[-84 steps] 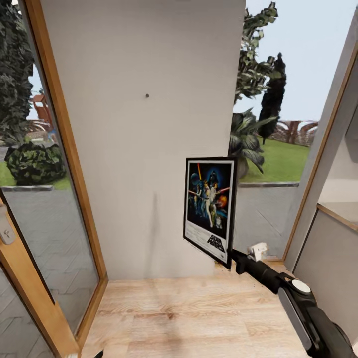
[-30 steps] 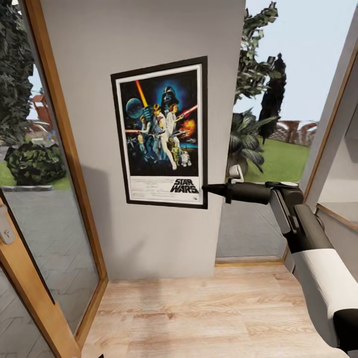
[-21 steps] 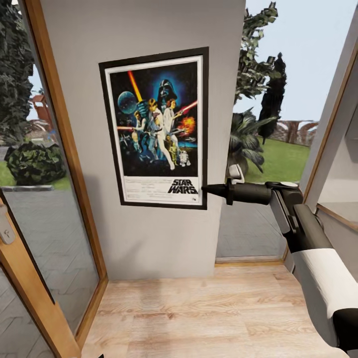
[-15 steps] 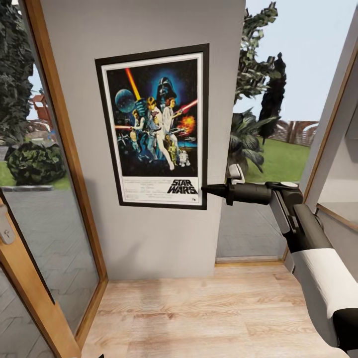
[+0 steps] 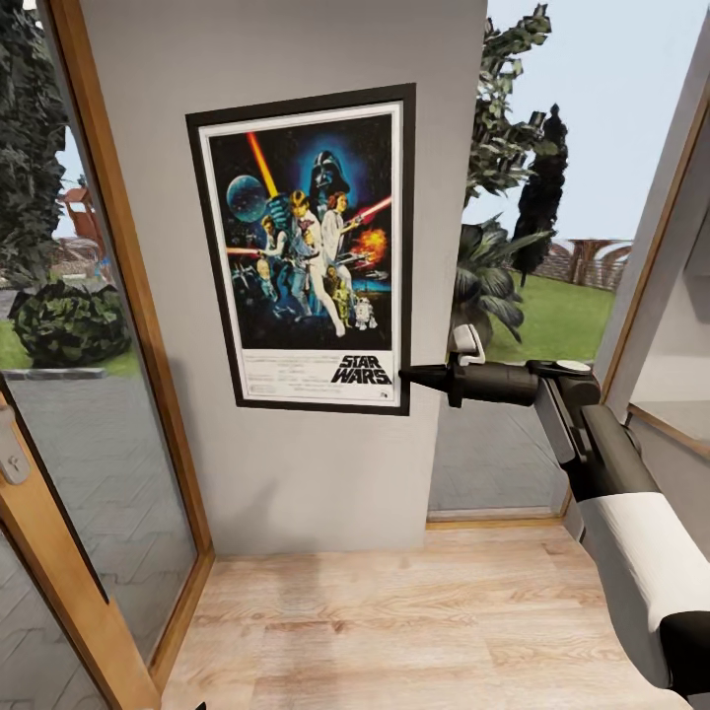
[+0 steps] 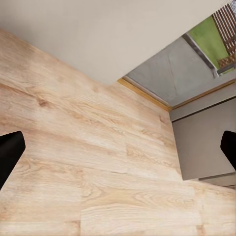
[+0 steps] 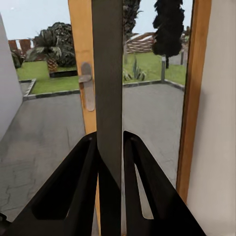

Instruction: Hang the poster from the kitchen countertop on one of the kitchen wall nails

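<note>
The Star Wars poster is held in front of the grey wall panel, upright, its black frame covering the spot where the wall nail was. My right gripper reaches in from the right and is shut on the poster's lower right edge. In the right wrist view the poster appears edge-on as a dark strip pinched between the two black fingers. My left gripper hangs open over the wooden floor, fingertips far apart. The kitchen countertop is partly in view at far right.
A glass door with a wooden frame and a handle stands left of the wall panel. A window opens to the garden on the right. A grey cabinet stands at far right. Wooden floor lies below.
The right arm lifted the poster from low and at an angle by the window up in front of the wall. Over the last second it slid a little left and up and straightened.
</note>
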Tool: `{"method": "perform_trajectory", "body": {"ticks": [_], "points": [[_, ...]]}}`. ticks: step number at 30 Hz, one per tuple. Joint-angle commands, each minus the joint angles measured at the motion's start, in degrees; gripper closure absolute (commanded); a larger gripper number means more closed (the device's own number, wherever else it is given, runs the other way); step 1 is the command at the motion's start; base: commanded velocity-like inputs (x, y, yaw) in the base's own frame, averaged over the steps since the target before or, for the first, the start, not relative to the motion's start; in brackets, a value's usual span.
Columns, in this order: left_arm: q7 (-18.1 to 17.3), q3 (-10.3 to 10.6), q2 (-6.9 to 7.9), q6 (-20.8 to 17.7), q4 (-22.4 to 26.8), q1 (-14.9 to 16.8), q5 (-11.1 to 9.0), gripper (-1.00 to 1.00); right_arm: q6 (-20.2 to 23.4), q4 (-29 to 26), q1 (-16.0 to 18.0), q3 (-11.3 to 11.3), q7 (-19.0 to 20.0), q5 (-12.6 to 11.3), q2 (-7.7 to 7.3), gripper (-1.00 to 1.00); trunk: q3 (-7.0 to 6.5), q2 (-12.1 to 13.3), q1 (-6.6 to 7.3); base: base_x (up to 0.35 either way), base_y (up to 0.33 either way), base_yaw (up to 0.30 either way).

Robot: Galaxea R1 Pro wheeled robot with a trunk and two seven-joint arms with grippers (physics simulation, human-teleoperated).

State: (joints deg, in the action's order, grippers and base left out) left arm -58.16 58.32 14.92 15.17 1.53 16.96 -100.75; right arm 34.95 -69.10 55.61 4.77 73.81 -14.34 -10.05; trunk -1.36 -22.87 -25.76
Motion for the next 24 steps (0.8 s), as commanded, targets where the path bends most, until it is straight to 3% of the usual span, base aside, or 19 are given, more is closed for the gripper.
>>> {"method": "perform_trajectory", "body": {"ticks": [1,24], "points": [[0.0,0.5,0.02,0.3,0.1,0.0,-0.4,-1.0,0.6,0.0,0.0,0.1,0.0,-0.5,-0.06,1.0,0.03,0.0,-0.02,0.0,0.0,0.0],[0.0,0.4,0.02,0.3,0.0,0.0,-0.4,-1.0,0.5,0.0,0.0,0.0,-0.2,-0.6,-0.06,1.0,0.03,0.0,-0.02,0.03,0.0,0.0]]}}
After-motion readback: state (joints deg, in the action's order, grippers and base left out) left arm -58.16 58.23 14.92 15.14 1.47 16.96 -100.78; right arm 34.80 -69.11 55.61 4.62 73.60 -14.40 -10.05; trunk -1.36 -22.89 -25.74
